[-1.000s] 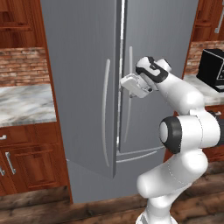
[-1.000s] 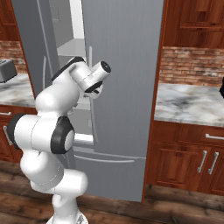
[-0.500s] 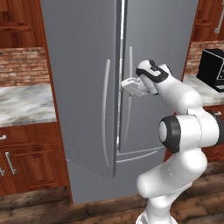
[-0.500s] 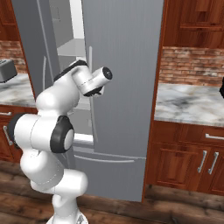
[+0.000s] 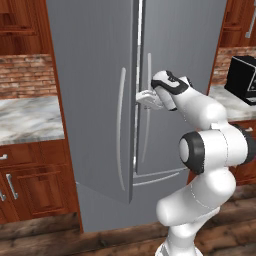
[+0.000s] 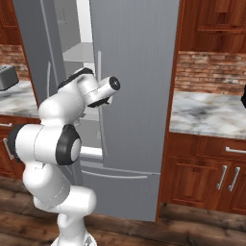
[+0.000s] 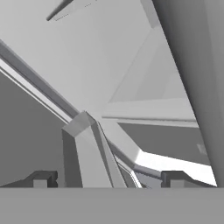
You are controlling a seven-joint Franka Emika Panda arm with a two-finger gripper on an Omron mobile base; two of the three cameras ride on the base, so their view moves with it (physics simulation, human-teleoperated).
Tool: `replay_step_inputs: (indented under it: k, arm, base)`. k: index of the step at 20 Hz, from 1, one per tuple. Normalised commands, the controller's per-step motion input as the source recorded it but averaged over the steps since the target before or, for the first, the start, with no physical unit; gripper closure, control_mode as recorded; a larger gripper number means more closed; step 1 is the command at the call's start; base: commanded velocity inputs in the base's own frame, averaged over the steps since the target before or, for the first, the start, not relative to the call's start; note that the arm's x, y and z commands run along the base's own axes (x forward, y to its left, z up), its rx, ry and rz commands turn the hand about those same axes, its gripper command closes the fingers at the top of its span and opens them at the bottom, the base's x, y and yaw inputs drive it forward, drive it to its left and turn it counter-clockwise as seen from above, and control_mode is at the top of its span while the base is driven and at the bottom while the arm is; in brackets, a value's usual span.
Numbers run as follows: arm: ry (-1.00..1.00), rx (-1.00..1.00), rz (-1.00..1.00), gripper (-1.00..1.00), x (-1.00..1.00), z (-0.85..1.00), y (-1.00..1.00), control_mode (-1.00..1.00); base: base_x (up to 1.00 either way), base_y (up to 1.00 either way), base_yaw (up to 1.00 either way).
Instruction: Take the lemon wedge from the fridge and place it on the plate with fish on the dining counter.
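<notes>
One tall grey fridge (image 5: 100, 100) stands at the centre of the kitchen wall, with two upper doors and one bottom drawer. Two long curved door handles (image 5: 121, 130) run down its front, one on each door beside the middle seam. Two marble-topped base cabinets (image 5: 27, 117) flank the fridge, one on each side. One black appliance (image 5: 243, 79) sits on the counter to the fridge's right, and one grey toaster (image 6: 8, 77) on the counter to its left.

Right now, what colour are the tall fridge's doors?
Plain grey, on the tall French-door fridge; clearest in the left base view.
</notes>
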Motion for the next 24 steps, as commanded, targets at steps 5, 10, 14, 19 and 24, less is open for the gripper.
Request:
replay_step_inputs:
  k: [5,10,14,19,24]
  arm:
    - [0.00,0.02,0.00,-1.00,0.12,-0.05,0.27,-1.00]
    - [-0.01,-0.02,0.00,-1.00,-0.38,0.00,0.64,-1.00]
    - [0.00,-0.03,0.00,-1.00,-0.19,0.00,0.63,-1.00]
    - [0.00,0.00,0.00,-1.00,0.00,0.00,0.52,-1.00]
    - [0.00,0.00,0.02,-1.00,-0.18,0.00,0.94,-1.00]
  base:
    - [0.00,0.00,0.00]
    - [0.00,0.00,0.00]
    - [0.00,0.00,0.00]
    - [0.00,0.00,0.00]
    - [0.00,0.00,0.00]
